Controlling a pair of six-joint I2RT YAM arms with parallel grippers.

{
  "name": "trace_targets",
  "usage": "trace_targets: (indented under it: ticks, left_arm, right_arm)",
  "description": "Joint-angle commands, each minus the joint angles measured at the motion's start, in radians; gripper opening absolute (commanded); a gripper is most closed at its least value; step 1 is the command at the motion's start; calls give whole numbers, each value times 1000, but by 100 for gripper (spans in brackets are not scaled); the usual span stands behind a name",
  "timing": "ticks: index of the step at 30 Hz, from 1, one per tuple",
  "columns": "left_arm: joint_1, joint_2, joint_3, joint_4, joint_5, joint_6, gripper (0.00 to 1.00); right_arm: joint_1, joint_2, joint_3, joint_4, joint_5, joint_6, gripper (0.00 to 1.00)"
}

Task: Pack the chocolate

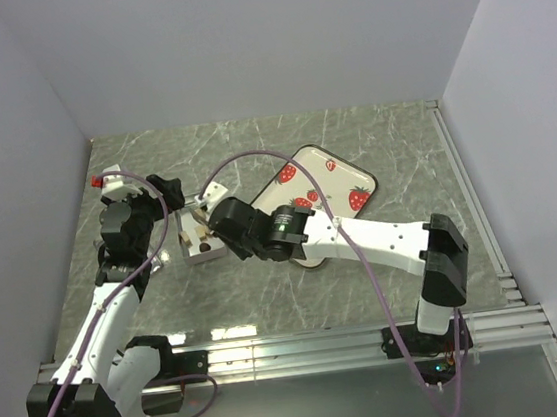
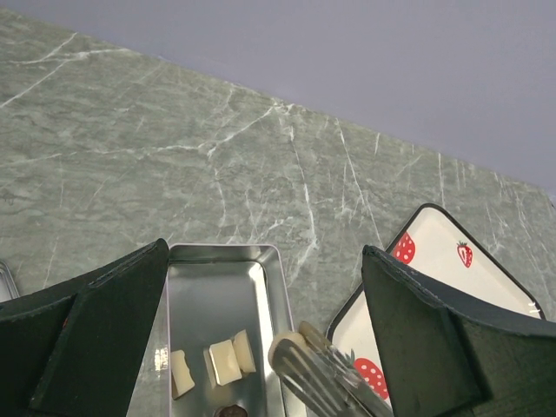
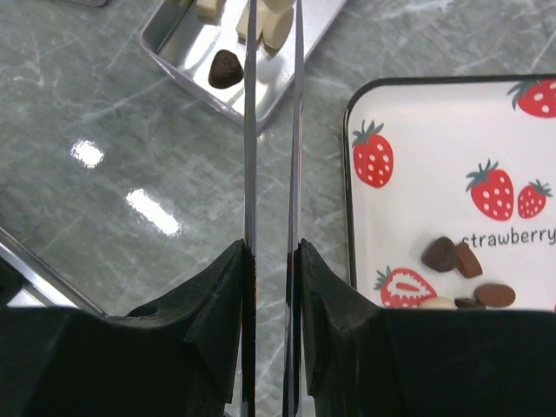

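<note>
A small open metal tin (image 2: pixel 208 295) holds cream chocolates (image 2: pixel 224 360) and one dark piece (image 2: pixel 231 412). My left gripper (image 2: pixel 265 254) is open, its jaws wide apart on either side of the tin. My right gripper (image 3: pixel 271 248) is shut on metal tongs (image 3: pixel 250 130). The tong tips pinch a cream chocolate (image 3: pixel 278 24) above the tin's right rim; it also shows in the left wrist view (image 2: pixel 291 347). Several dark chocolates (image 3: pixel 456 258) and one cream piece lie on the strawberry-printed tray (image 3: pixel 417 130). In the top view the tin (image 1: pixel 200 240) sits between both grippers.
The strawberry tray (image 1: pixel 322 188) lies right of the tin on the marble table. White walls close in the left, back and right sides. A metal rail (image 1: pixel 304 346) runs along the near edge.
</note>
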State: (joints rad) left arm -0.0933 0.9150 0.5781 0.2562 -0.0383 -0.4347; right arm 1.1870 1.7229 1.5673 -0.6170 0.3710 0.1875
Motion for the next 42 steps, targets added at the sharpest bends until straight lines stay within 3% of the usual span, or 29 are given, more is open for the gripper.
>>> trace_targets:
  ticks: [1, 15, 26, 42]
  left_arm:
    - [-3, -2, 43, 21, 3, 1, 100]
    - [-3, 1, 43, 21, 8, 2, 99]
    - [-3, 2, 45, 21, 6, 4, 99]
    - [-3, 7, 46, 23, 9, 1, 100]
  right_arm:
    - [-18, 21, 79, 42, -33, -43, 34]
    - [-27, 55, 102, 53, -66, -45, 45]
    - [-29, 41, 74, 56, -57, -37, 44]
    - [-47, -150, -168, 79, 25, 38, 43]
